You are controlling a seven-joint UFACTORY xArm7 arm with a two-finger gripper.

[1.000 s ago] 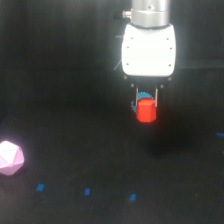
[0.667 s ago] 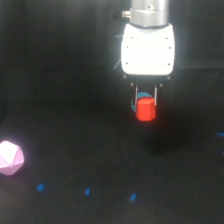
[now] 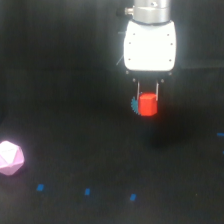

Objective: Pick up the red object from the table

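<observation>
The red object (image 3: 147,104) is a small red-orange faceted block hanging below the white gripper body (image 3: 149,46), above the black table (image 3: 75,100). My gripper (image 3: 147,96) is shut on it, with thin fingers (image 3: 138,90) running down either side of its top. A dim shadow lies on the table just below and to the right of the block. A bit of a cyan spiky ball (image 3: 134,104) peeks out at the block's left edge, mostly hidden behind it.
A pink faceted polyhedron (image 3: 10,158) rests at the exterior view's left edge. Small blue marks (image 3: 87,191) dot the table along the bottom, with one at the right edge (image 3: 220,134).
The gripper and the red block sit slightly higher in the view than a second ago. The pink polyhedron has not moved.
</observation>
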